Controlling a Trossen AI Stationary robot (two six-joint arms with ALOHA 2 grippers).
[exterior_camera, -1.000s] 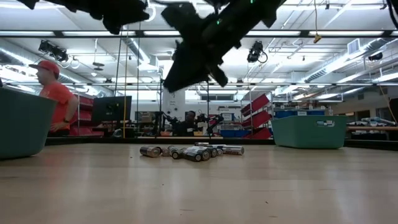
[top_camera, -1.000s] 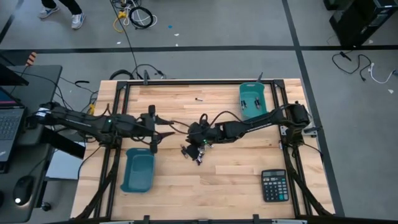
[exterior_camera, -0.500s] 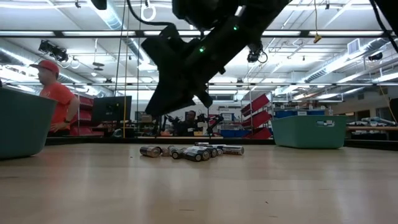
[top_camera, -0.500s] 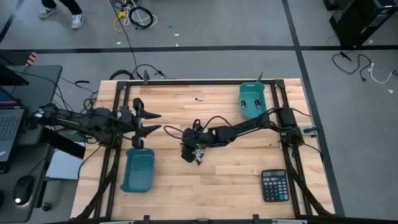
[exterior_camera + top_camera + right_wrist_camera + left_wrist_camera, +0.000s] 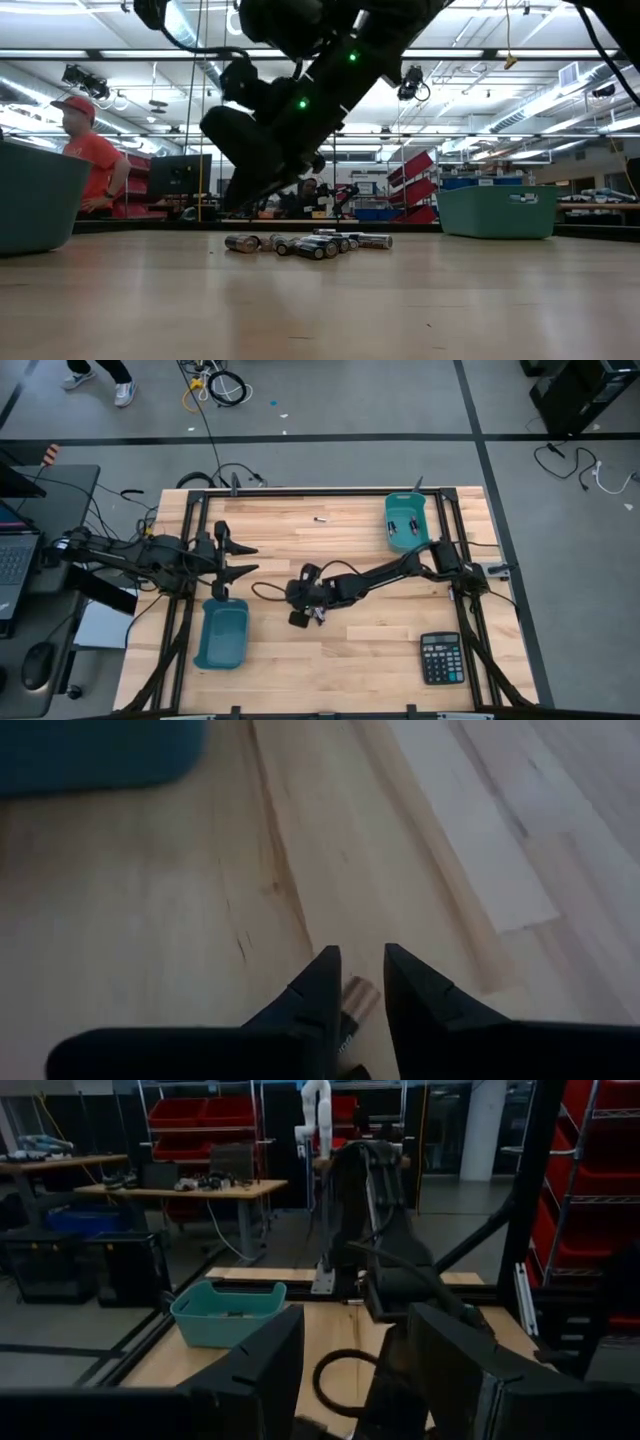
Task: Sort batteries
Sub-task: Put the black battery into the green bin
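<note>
Several small silver and black batteries [image 5: 310, 243] lie in a heap [image 5: 318, 612] on the wooden table near its middle. My right gripper [image 5: 360, 958] hangs above the table just left of the heap [image 5: 232, 200], slanting down, slightly open and empty. My left gripper [image 5: 240, 558] waits open and level at the table's left side, just beyond the left teal bin [image 5: 222, 633], with nothing between its fingers [image 5: 260, 1375]. My right gripper holds nothing; one battery shows beyond the gap between its two fingers. The battery has its copper-coloured end [image 5: 358, 992] toward the fingertips. The fingers slant down from the table's right side. The battery lies on the table.
A second teal bin [image 5: 407, 520] with a couple of batteries in it stands at the far right. A black calculator [image 5: 440, 657] lies near the right front corner. One small dark thing [image 5: 320, 519] lies alone near the far edge. A person [image 5: 90, 165] stands beyond the table.
My right gripper has come down and gone toward the table's left edge, from above the heap to just left of it, rolling as it went. My left gripper has drawn back toward the table's left edge and risen a little, staying open. The heap has not moved.
</note>
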